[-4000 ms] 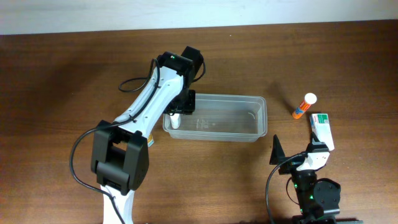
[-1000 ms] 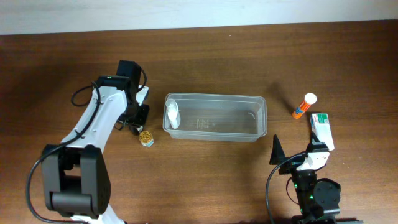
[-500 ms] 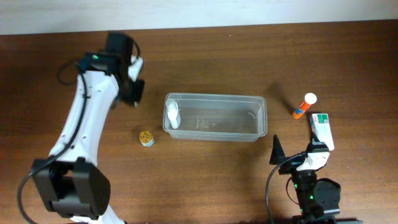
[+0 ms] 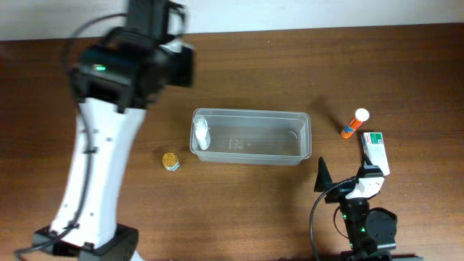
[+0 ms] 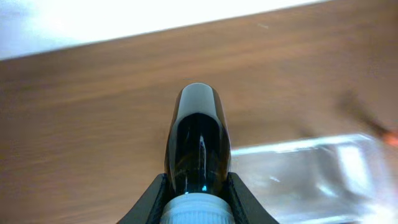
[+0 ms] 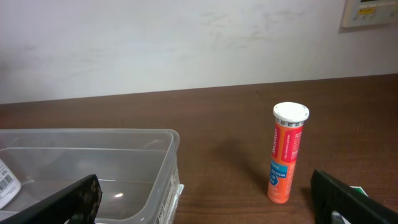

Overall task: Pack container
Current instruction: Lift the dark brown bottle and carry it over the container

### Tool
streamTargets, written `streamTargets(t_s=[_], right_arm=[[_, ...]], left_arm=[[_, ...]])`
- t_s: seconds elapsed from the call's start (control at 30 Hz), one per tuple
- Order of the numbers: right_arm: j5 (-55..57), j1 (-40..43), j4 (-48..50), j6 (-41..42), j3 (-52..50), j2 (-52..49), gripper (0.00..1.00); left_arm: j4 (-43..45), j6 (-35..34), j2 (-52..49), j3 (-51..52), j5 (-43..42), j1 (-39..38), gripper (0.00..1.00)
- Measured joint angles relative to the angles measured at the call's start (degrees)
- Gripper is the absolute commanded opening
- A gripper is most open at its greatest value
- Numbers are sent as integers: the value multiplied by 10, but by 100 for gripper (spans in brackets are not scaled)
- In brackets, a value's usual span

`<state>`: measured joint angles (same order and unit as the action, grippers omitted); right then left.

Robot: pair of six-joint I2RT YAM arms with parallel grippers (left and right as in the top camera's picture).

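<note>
Left claw [image 5: 197, 155]: closed around a dark bottle, raised above the counter's far left part.
Right claw [image 6: 205, 199]: spread wide, empty, low near the counter's front right.
Clear rectangular plastic container [image 4: 251, 137]: one, mid-counter, with one small white bottle [image 4: 201, 134] at its left end.
Orange white-capped tube [image 6: 285, 153]: one, upright, right of the container.
White-and-green box [image 4: 375, 151]: one, just beside the tube.
Small gold-filled jar [image 4: 170, 161]: one, left of the container.

The left arm [image 4: 109, 80] has risen, holding a dark bottle [image 5: 198, 143].
</note>
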<state>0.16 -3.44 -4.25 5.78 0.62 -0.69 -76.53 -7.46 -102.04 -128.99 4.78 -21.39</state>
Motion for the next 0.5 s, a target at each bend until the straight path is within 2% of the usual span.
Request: streamTargets(t_s=[0.3, 0.5], right_arm=[[0, 0, 0, 0, 0, 0, 98], [0, 0, 0, 0, 0, 0, 98]], left_arm=[[-15, -62, -54, 0, -3, -157, 1], [-85, -148, -89, 0, 40, -190, 1]])
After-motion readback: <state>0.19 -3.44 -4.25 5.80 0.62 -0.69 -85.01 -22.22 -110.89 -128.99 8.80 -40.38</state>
